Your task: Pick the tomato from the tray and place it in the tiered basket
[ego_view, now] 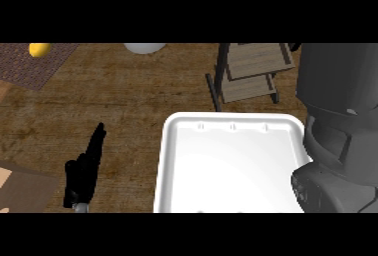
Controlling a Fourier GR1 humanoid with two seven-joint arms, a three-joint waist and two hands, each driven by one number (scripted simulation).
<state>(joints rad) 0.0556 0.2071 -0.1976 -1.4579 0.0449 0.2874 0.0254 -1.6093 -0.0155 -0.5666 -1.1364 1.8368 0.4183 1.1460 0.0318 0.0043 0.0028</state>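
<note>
The white tray (pixel 230 165) lies at the lower middle, and its visible inside is bare; I see no tomato anywhere. The tiered basket (pixel 252 70), wooden shelves in a black frame, stands just behind the tray at the upper right. My right forearm (pixel 343 125), large and grey, rises along the right edge, covering the tray's right rim and reaching the top of the picture beside the basket; its hand does not show. My left hand (pixel 83 172) rests open at the lower left, fingers straight and pointing up, left of the tray.
A brown mat (pixel 33 62) with a yellow object (pixel 40 49) on it lies at the top left. A white rounded object (pixel 145 47) sits at the top edge. A tan board corner (pixel 22 187) shows at the lower left. Wooden counter (pixel 125 100) spreads between them.
</note>
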